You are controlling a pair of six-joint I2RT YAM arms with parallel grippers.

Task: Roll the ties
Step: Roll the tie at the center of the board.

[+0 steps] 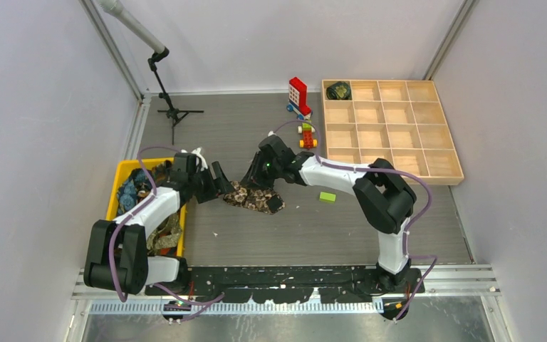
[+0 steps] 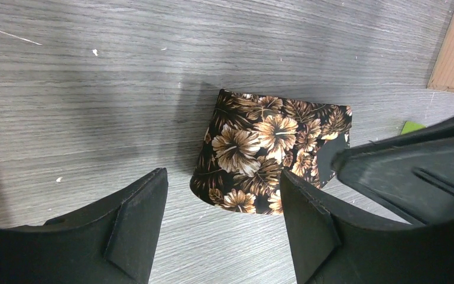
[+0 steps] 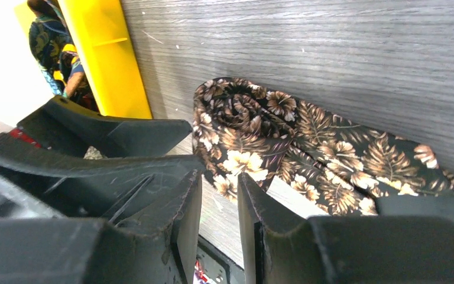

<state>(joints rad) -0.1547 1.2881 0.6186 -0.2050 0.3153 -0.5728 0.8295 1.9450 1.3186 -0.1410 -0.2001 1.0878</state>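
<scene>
We find the floral tie (image 1: pixel 254 198) on the surface (image 1: pixel 271 242) between both arms. Its long axis runs left to right, part-rolled end toward our left claw (image 2: pixel 221 177), which gapes wide and empty. The right claw (image 3: pixel 220 175), barely parted, grips nothing just beside it.

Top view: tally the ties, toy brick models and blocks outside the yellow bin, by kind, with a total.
Floral tie, partly rolled on the table: 1
Rolled tie in the wooden tray: 1
Toy brick models: 2
Green block: 1
Total: 5
</scene>
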